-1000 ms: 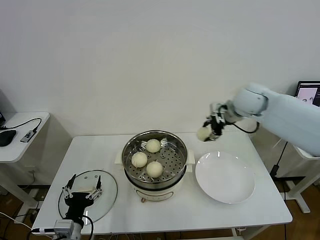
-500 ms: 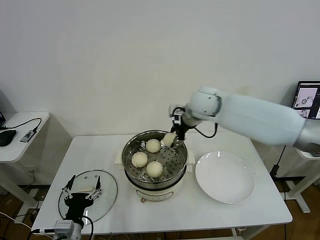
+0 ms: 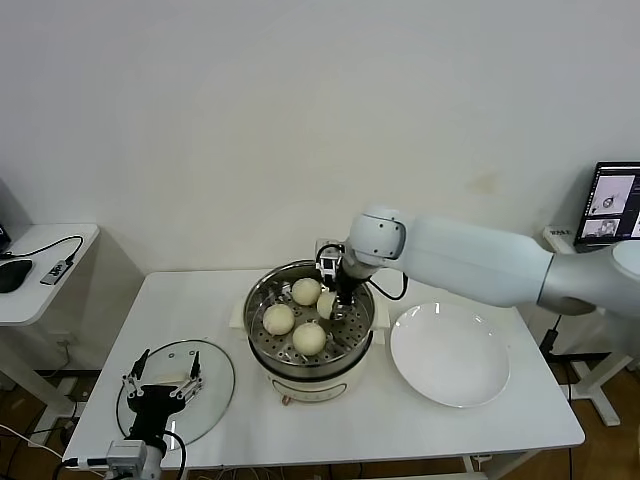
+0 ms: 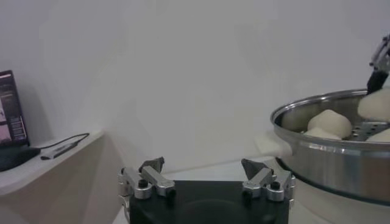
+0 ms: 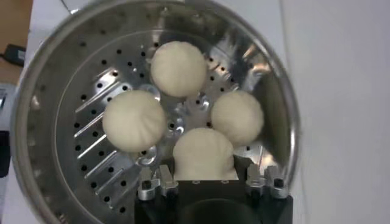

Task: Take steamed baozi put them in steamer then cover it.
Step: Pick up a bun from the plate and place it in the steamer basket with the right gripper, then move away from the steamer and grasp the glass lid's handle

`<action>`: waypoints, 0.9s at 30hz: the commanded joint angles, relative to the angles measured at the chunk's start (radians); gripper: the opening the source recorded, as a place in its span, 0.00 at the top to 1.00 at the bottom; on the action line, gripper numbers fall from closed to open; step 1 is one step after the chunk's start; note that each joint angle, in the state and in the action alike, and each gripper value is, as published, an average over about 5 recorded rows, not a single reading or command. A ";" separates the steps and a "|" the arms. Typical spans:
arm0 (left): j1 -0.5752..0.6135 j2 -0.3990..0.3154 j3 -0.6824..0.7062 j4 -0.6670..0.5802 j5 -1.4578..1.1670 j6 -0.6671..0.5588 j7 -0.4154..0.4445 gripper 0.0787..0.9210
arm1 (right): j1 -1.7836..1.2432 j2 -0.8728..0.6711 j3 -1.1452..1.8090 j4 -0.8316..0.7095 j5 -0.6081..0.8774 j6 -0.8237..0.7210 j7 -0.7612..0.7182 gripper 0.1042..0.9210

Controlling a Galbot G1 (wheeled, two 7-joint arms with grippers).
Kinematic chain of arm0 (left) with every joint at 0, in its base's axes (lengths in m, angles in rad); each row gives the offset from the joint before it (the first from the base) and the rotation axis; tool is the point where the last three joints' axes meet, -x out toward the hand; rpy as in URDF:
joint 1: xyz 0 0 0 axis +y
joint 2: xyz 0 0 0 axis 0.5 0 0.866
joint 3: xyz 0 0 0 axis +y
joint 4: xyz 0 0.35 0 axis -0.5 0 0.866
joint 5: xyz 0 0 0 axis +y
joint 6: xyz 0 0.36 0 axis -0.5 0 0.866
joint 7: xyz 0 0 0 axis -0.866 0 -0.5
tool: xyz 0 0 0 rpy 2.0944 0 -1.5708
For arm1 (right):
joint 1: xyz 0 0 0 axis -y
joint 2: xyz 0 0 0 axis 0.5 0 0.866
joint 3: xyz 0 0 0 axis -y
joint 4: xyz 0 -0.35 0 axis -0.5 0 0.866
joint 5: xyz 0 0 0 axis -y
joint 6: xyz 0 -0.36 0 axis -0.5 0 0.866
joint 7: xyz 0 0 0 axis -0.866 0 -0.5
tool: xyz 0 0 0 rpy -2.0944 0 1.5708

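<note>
Steamer [image 3: 311,318] of shiny steel on a white base sits in the middle of a white table [image 3: 520,420], with its holed tray holding four pale buns. Three buns rest free on the tray: one at the far side [image 3: 306,291], one on the left [image 3: 279,319] and one at the near side [image 3: 309,338]. The fourth bun [image 3: 327,304] is at the right side of the tray, just beside the others, with the right gripper [image 3: 334,303] reaching down into the pot over it. In the right wrist view that gripper [image 5: 205,180] has its fingers [image 5: 159,181] on either side of this bun [image 5: 204,153], clamped on it. A flat white plate [image 3: 449,353] lies on the table just right of the steamer. The glass lid [image 3: 216,385] lies flat at the near left of the table, apart from the steamer. The left gripper [image 3: 164,386] hovers over the lid with its fingers [image 4: 148,178] spread apart and holding nothing.
</note>
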 commanded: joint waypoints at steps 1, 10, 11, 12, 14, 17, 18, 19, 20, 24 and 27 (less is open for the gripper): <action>-0.003 -0.002 0.003 0.003 0.000 0.000 0.000 0.12 | -0.035 0.020 -0.005 -0.023 -0.035 -0.015 0.003 0.39; -0.004 -0.003 0.004 0.004 0.001 0.000 -0.001 0.12 | -0.031 -0.019 0.011 0.003 -0.062 -0.015 -0.011 0.28; -0.004 -0.003 0.005 0.004 0.001 0.000 -0.001 0.12 | -0.028 -0.028 0.016 0.011 -0.063 -0.015 -0.013 0.24; -0.005 -0.003 0.006 0.004 0.002 0.000 -0.001 0.12 | -0.024 -0.040 0.022 0.022 -0.063 -0.014 -0.015 0.21; -0.007 -0.003 0.008 0.004 0.002 0.001 -0.001 0.12 | -0.015 -0.068 0.036 0.049 -0.062 -0.012 -0.020 0.16; -0.010 -0.002 0.009 0.005 0.002 0.001 -0.001 0.12 | -0.004 -0.122 0.060 0.106 -0.056 -0.008 -0.021 0.13; -0.010 -0.002 0.009 0.005 0.002 0.002 -0.001 0.12 | -0.002 -0.143 0.070 0.129 -0.056 -0.006 -0.017 0.12; -0.011 -0.002 0.008 0.005 0.002 0.002 0.000 0.12 | -0.002 -0.162 0.081 0.153 -0.056 -0.003 -0.011 0.12; -0.011 -0.002 0.006 0.004 0.002 0.002 0.000 0.12 | -0.007 -0.184 0.095 0.179 -0.054 0.003 0.004 0.12; -0.008 0.000 -0.002 0.001 0.001 0.001 0.000 0.12 | -0.061 -0.273 0.181 0.285 -0.031 0.040 0.114 0.12; -0.005 0.001 -0.007 -0.001 0.003 0.001 0.000 0.12 | -0.147 -0.349 0.277 0.351 0.004 0.077 0.230 0.12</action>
